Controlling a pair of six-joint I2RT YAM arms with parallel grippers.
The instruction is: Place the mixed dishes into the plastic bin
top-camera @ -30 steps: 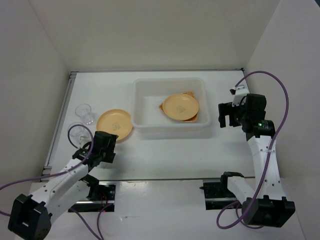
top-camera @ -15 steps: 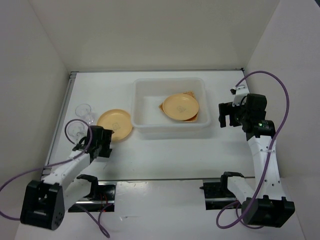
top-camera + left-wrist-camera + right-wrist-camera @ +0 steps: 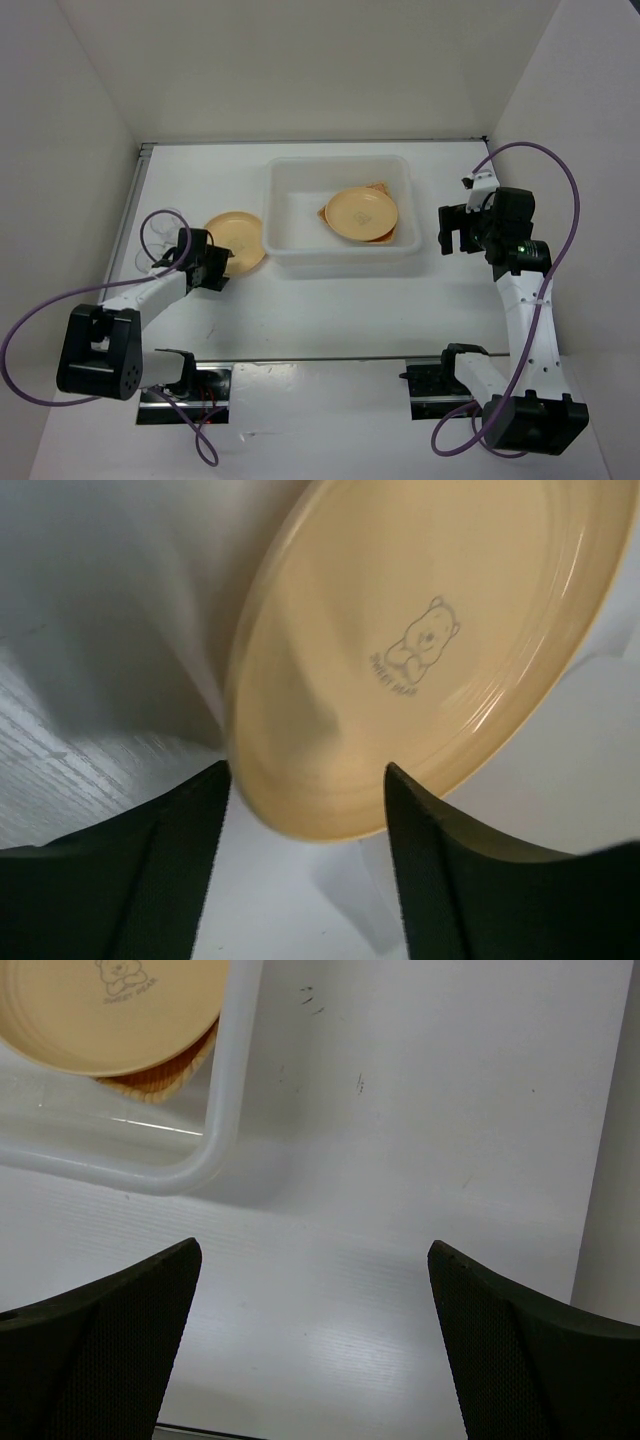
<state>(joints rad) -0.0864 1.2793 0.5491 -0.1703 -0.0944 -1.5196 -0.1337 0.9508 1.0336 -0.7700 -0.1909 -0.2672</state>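
One round yellow plate [image 3: 238, 240] lies on the table left of the plastic bin [image 3: 285, 250]. My left gripper [image 3: 214, 266] is at its near-left edge. In the left wrist view the plate [image 3: 420, 650] fills the upper right of the frame, and its near rim sits between the tips of my open left gripper [image 3: 306, 772]. A second yellow plate [image 3: 362, 213] rests in the bin on the tan woven plate [image 3: 381, 187]. Two clear glass cups [image 3: 165, 228] [image 3: 147, 262] stand left of the arm, partly behind its cable. My right gripper [image 3: 452, 230] hangs open to the right of the bin, over bare table [image 3: 313, 1250].
The right wrist view shows the bin's rounded corner [image 3: 215, 1155], with the yellow plate [image 3: 110, 1005] and the tan plate [image 3: 165, 1072] inside. White walls close in the table on the left, back and right. A purple cable [image 3: 150, 215] loops over the cups.
My left arm has moved forward, bringing its gripper up to the near edge of the yellow plate on the table, and its jaws have narrowed a little. The right arm has not moved.
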